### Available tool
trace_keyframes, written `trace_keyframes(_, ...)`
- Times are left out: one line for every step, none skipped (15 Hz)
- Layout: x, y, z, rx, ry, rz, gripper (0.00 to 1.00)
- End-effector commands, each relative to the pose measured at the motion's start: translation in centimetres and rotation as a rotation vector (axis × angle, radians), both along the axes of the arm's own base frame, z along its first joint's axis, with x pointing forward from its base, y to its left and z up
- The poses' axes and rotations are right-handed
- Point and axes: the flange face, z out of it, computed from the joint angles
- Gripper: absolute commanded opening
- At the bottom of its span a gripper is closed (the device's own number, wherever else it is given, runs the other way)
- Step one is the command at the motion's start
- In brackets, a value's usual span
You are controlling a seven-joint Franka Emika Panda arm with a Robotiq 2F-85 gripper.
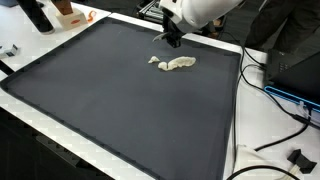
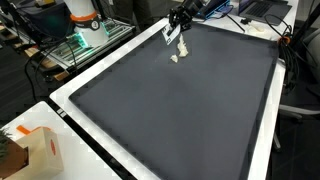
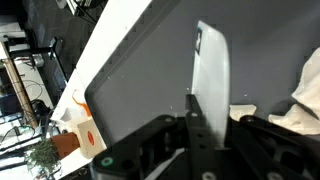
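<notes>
Gripper: its dark body (image 3: 195,135) filled the bottom of the wrist view, closest to the lens. The fingers seemed drawn together, but I could not tell whether they were clenched or released.
White strip: it (image 3: 211,70) stood at 12 o'clock from the fingers. Whether it was held or part of a finger was unclear.
Cloth: a small, pale, crumpled rag (image 1: 176,63) lay on the mat near its far edge.
Handling: judged light, soft and limp, neither fragile nor slippery. It would sag when lifted, so the bunched middle looked the best place to pinch.
Cloth to gripper: it lay at 6 o'clock in both exterior views, near but apart, and at 3 o'clock in the wrist view.
Mat: a dark sheet (image 1: 120,105) covered most of the table.
Table: a white border (image 1: 258,125) showed around the mat.
Box: an orange-and-white box (image 2: 42,152) sat well apart.
</notes>
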Motion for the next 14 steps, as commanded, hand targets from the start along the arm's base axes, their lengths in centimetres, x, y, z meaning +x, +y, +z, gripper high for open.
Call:
trace_keyframes(0.5,1.0,-0.7,-0.063,0.007,0.045,0.01)
trace_keyframes(0.6,1.3,-0.8,-0.069,0.009,0.059,0.01)
trace_keyframes(0.6,1.6,-0.9,-0.079,0.009,0.071,0.01)
trace_keyframes(0.6,1.9,-1.1,-0.089,0.014,0.088,0.01)
trace_keyframes(0.6,2.2,-1.2,-0.096,0.016,0.103,0.01)
trace_keyframes(0.7,2.5,-1.2,-0.107,0.016,0.115,0.01)
trace_keyframes(0.7,2.8,-1.3,-0.112,0.019,0.128,0.01)
trace_keyframes(0.7,3.1,-1.4,-0.117,0.023,0.139,0.01)
trace_keyframes(0.6,3.3,-1.5,-0.119,0.033,0.145,0.01)
trace_keyframes(0.6,3.4,-1.6,-0.130,0.041,0.153,0.01)
trace_keyframes(0.5,3.6,-1.7,-0.131,0.050,0.162,0.01)
trace_keyframes(0.5,3.8,-1.8,-0.139,0.056,0.171,0.01)
trace_keyframes(0.4,4.0,-1.9,-0.143,0.062,0.182,0.01)
trace_keyframes(0.4,4.2,-1.9,-0.144,0.066,0.193,0.01)
